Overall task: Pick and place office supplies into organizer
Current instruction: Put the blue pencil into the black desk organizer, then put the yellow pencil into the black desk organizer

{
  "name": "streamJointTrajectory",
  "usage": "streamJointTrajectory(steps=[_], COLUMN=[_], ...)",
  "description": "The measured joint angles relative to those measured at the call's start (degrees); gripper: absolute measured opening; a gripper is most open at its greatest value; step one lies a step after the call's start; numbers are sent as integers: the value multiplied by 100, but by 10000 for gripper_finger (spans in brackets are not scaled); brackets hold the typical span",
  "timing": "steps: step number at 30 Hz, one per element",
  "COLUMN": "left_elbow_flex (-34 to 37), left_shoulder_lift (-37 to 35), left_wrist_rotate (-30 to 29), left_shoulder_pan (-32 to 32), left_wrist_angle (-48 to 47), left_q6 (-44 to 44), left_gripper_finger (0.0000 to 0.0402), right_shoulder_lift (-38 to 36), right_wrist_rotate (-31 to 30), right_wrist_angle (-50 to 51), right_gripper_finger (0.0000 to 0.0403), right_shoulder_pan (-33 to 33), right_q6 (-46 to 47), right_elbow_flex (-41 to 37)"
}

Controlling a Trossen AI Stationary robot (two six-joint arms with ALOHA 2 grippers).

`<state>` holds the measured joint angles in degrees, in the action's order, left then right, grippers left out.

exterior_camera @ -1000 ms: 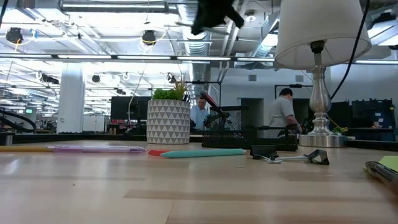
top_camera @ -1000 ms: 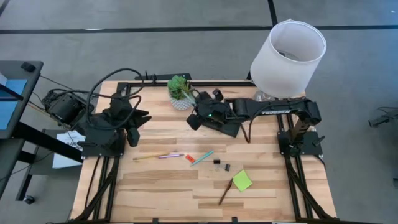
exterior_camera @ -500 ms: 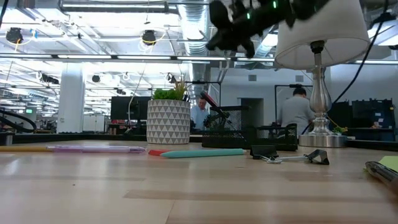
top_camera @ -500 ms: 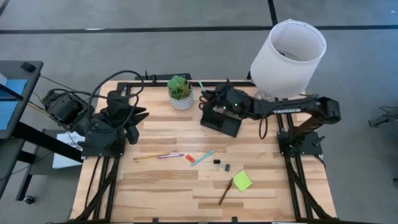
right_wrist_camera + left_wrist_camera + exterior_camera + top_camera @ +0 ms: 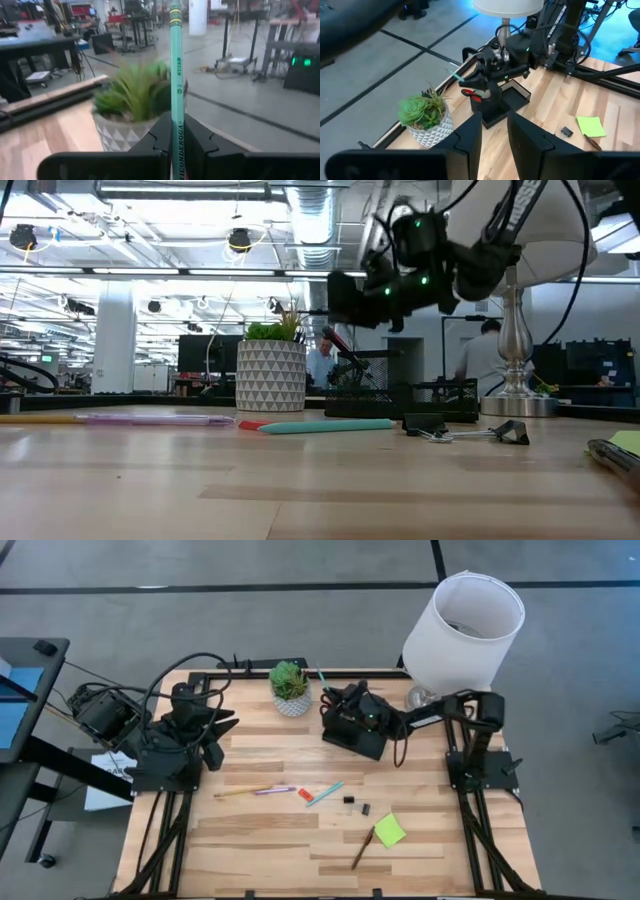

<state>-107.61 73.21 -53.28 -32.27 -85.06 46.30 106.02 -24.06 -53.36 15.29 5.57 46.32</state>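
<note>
My right gripper (image 5: 338, 706) hovers over the black organizer (image 5: 357, 736) by the far edge, shut on a teal pencil (image 5: 322, 677). The pencil sticks out past the fingers toward the plant pot (image 5: 290, 690). Red-handled scissors (image 5: 470, 94) stand in the organizer's (image 5: 506, 102) taller compartment. Flat on the table lie a yellow pencil (image 5: 238, 792), pink pen (image 5: 276, 790), orange eraser (image 5: 304, 795), teal pen (image 5: 325, 793), two black clips (image 5: 356, 804), a lime-green sticky pad (image 5: 389, 831) and a brown pencil (image 5: 362, 851). My left gripper (image 5: 216, 732) waits open at the table's left. My right gripper pinches the teal pencil between its two fingers, on the shaft (image 5: 176, 129) away from the banded end (image 5: 175, 21). The pencil lies along the fingers and runs straight out ahead of them. It is lifted clear above the organizer, slanting up toward the table's far left; its other end is hidden by the fingers.
A white patterned pot with a green plant (image 5: 426, 116) stands just left of the organizer. A lamp with a large white shade (image 5: 463, 628) rises at the far right corner, over my right arm. People move in the room beyond the table (image 5: 488, 360).
My right arm has folded back toward its base. Its gripper has swung from beside the plant pot toward the far edge, turned about, and come down from high above to just over the organizer, staying shut on the teal pencil.
</note>
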Motion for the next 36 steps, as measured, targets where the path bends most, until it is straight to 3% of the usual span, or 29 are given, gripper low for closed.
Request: streamJointTrajectory(steps=[4, 12, 29, 36], left_elbow_flex=[0, 1, 1, 2], left_shoulder_lift=[0, 0, 0, 0], left_wrist_rotate=[27, 41, 35, 35], left_shoulder_pan=[0, 0, 0, 0], left_wrist_angle=[-2, -4, -4, -4], left_q6=[0, 0, 11, 35], left_gripper_finger=[84, 84, 84, 84], right_shoulder_lift=[197, 179, 150, -513], right_wrist_rotate=[-106, -948, -875, -1029], right_wrist_angle=[43, 878, 1198, 1760], right_gripper_finger=[18, 37, 60, 68], right_shoulder_pan=[-26, -224, -379, -562], right_q6=[5, -409, -155, -587], right_elbow_flex=[6, 5, 73, 248])
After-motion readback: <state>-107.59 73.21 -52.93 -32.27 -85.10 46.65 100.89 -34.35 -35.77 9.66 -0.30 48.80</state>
